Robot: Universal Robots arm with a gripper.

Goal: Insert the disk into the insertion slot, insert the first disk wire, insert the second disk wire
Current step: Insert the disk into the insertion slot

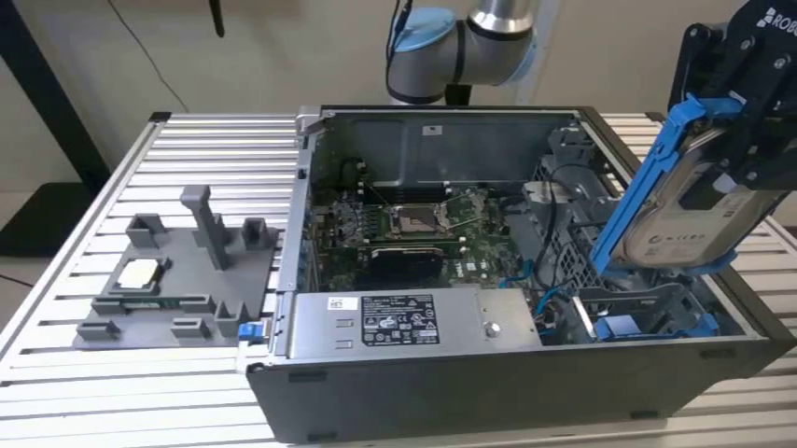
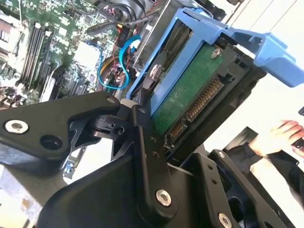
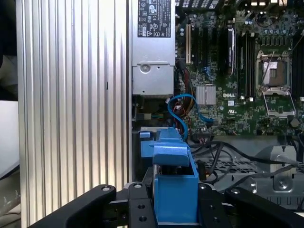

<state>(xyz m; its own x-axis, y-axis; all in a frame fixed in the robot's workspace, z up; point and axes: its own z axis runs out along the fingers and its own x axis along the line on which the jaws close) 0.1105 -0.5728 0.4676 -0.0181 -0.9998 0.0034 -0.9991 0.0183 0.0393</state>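
Exterior view: disk point(image 1: 678, 219) is held tilted in the part-open gripper point(image 1: 745, 159) above the drive bay point(image 1: 641, 315). Loose cables point(image 1: 550, 297) could be snagged, or the disk jammed if lowered askew.

The disk point(image 1: 682, 222) is silver-grey, its carrier point(image 1: 639, 187) bright blue, the motherboard point(image 1: 355, 224) green.

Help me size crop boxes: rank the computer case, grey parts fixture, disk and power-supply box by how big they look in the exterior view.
1. computer case, by far.
2. grey parts fixture, disk and power-supply box: too alike to rank; the disk hangs above the case, perhaps nearer the camera.
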